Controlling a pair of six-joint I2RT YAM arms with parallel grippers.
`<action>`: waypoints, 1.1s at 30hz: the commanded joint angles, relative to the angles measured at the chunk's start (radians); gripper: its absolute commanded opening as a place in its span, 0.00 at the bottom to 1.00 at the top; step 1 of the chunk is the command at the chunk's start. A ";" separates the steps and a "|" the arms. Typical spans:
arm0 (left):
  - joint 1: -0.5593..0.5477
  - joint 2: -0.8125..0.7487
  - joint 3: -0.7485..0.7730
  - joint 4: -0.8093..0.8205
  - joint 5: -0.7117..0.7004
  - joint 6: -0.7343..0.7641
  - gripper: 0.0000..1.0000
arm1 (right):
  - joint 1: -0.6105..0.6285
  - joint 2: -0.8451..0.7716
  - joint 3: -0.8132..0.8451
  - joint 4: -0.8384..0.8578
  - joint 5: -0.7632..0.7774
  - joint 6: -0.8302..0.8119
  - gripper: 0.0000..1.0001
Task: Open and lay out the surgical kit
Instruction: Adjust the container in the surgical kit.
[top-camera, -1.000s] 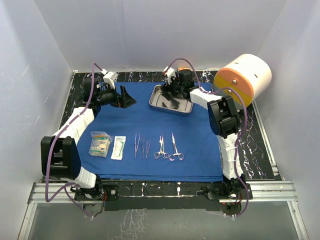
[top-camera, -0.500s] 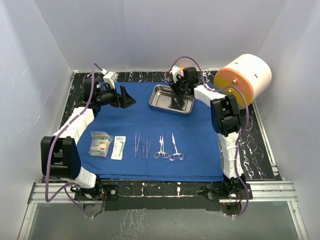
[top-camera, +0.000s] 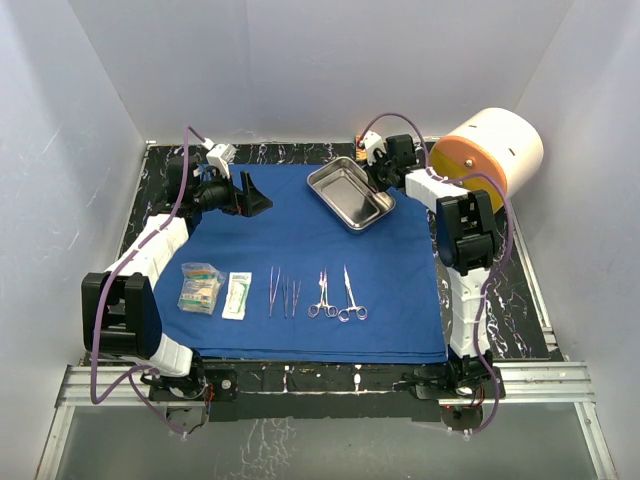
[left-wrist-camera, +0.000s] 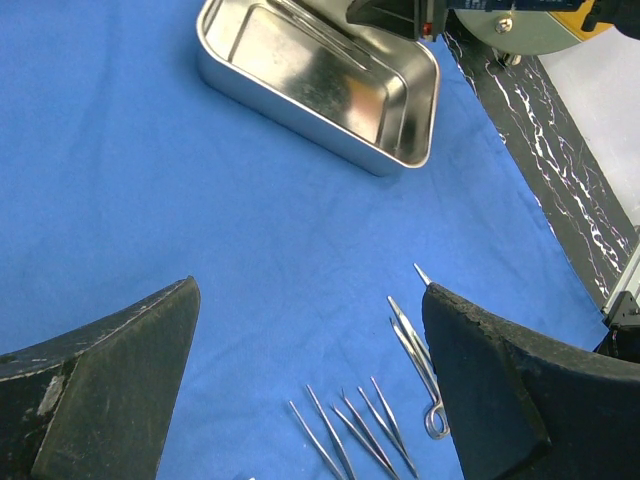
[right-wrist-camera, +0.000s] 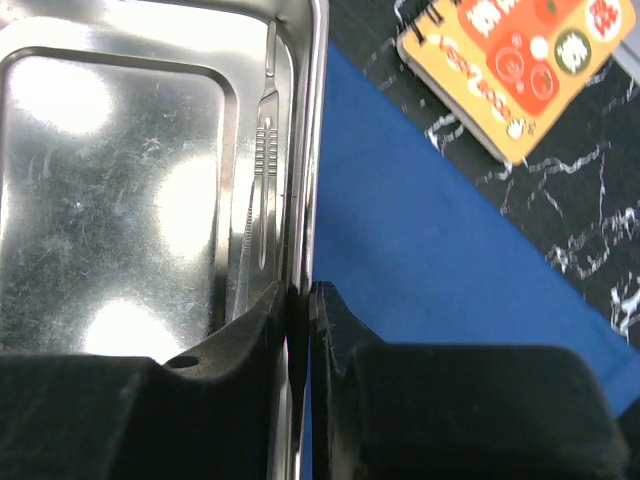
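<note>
Counter (top-camera: 515, 300): black with white veining; both arm bases are bolted at its near edge.
Blue cloth wrap (top-camera: 330, 245): spread open and flat over the middle of the counter, with the kit's items laid out on it.
Clear packets (top-camera: 200, 288): two are laid side by side at the near left of the cloth.
Forceps (top-camera: 283, 292): slender steel pieces are set in a close row just right of the packets.
Clamps (top-camera: 337, 297): two scissors-like pieces are set just right of the forceps, ring handles toward the near edge.
Left end effector (top-camera: 255, 193): held over the far left part of the cloth, with its fingers spread wide and nothing between them.
Steel tray (top-camera: 350, 192): set on the far right part of the cloth, askew to the cloth's edges.
Ridged steel handle (right-wrist-camera: 262, 170): seen lying inside the tray along one long wall.
Right end effector (right-wrist-camera: 300, 300): pressed together on the tray's rim, one finger inside the wall and one outside.
Orange box (right-wrist-camera: 520, 70): seen on the bare counter just past the cloth's edge, near the tray.
White-and-orange cylinder (top-camera: 490, 155): placed at the far right corner, orange face turned toward the arms.
</note>
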 joint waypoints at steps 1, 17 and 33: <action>0.006 -0.036 -0.017 0.026 0.023 0.003 0.92 | -0.026 -0.098 -0.067 -0.039 0.051 0.003 0.07; 0.006 -0.029 -0.012 0.024 0.021 0.001 0.92 | -0.016 -0.117 0.031 -0.074 0.099 0.055 0.44; 0.006 -0.033 -0.017 0.029 0.023 0.001 0.92 | 0.104 0.011 0.249 -0.130 0.150 0.064 0.43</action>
